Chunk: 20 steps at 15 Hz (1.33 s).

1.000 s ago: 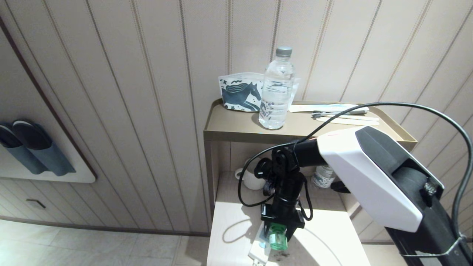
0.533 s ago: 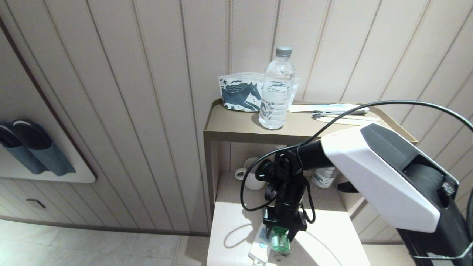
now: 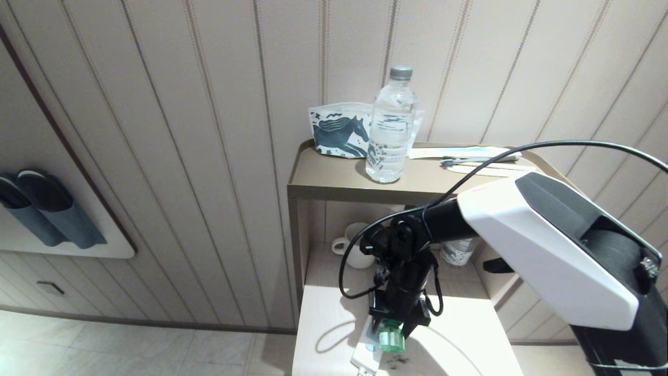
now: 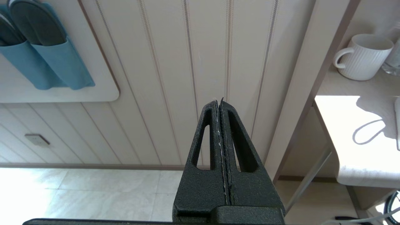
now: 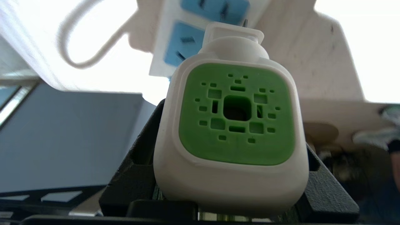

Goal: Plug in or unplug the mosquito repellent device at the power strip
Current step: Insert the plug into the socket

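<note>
One pale tabletop [image 3: 459, 339] is lying beneath our right pincer [image 3: 392, 326], which is pinching the mosquito repellent device [image 3: 391, 337] over the power strip [image 3: 365, 355]; we are facing paneled wall [image 3: 209, 156] behind.

power strip [image 3: 365, 355] cut by bottom edge, second bottle [image 3: 455, 251] mostly hidden behind right arm

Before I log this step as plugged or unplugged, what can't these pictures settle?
- The mosquito repellent device, held in the right gripper: its prongs sit behind its own body in the right wrist view, so seating is unclear.
- The power strip: cut off by the bottom edge in the head view.
- The left gripper: shut, pointing at the wall, its view shows only a sliver of the strip.
</note>
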Available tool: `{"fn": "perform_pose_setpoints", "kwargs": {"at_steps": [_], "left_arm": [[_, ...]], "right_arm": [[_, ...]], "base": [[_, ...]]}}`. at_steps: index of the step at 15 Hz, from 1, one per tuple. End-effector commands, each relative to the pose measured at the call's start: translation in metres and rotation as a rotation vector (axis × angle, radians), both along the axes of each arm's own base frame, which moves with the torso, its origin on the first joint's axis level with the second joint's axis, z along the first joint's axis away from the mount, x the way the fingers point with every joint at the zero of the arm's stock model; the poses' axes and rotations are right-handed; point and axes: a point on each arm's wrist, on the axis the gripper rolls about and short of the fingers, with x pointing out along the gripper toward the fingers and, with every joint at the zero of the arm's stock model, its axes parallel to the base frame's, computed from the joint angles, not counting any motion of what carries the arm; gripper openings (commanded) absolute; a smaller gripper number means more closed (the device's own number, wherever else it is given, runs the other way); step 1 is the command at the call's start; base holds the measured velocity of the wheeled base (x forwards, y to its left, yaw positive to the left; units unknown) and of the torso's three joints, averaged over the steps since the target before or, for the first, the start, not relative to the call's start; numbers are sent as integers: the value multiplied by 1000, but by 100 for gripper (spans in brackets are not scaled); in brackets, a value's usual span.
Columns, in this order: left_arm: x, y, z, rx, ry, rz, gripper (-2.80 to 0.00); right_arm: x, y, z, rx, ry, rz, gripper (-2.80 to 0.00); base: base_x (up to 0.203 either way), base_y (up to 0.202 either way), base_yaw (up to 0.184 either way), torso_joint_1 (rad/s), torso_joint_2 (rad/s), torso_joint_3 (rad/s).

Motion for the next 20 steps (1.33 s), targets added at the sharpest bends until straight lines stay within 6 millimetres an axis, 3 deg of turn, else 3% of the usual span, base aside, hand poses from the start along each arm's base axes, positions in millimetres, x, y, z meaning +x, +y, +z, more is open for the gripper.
{"fn": "perform_pose_setpoints", "kwargs": {"at_steps": [1,20], "left_arm": [[0,0,0,1,0,1,-280],[0,0,0,1,0,1,-280]], "right_arm": [[-1,0,1,2,-2,-3,-280],[4,1,3,14,-26,23,-280]], "base": [[0,0,0,0,0,0],[0,0,0,0,0,0]]}}
